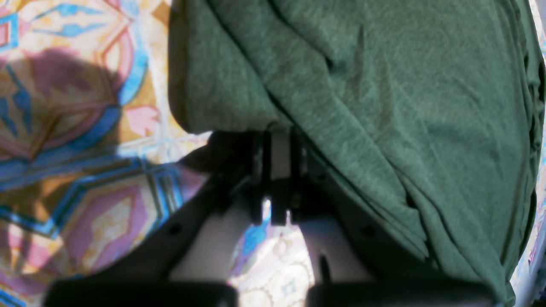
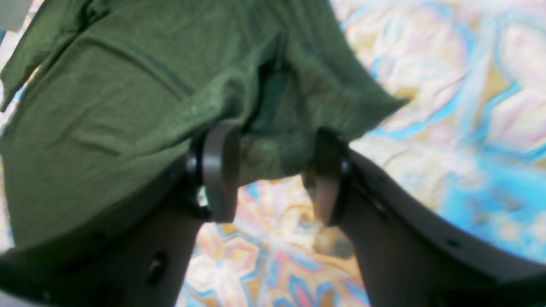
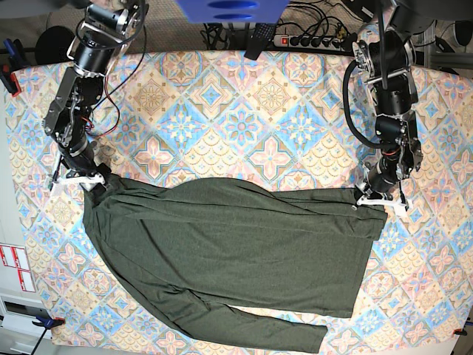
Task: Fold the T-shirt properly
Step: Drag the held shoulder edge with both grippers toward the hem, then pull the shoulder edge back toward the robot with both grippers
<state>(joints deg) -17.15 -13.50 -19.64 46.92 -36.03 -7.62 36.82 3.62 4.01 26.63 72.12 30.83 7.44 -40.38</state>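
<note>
From my station I saw the T-shirt spread across the patterned tablecloth, a dark olive-green long-sleeved knit lying roughly flat with its long axis running side to side in the base view. Its upper edge stretched in a nearly straight line between the two arms, and one sleeve trailed along the lower edge toward the near side of the table, ending close to the bottom of that view.

The left gripper sat at the upper corner of the shirt on the base view's right. In its wrist view I had the jaws drawn together with only a thin pale strip between them, right at the shirt's edge, and green cloth draped over one side of the tool. I read it as clamped on that corner of the fabric, though the picture was soft and the pinch itself lay partly in shadow.

The right gripper was at the opposite upper corner, on the base view's left. Its wrist view showed the two pads standing well apart, with a bunched fold of the shirt hanging down between them. The cloth reached both pads, but the jaws were spread wide, not pressed in on it.

Both arms reached down from the far side of the table, where a blue piece and a black fixture stood at the edge
</note>
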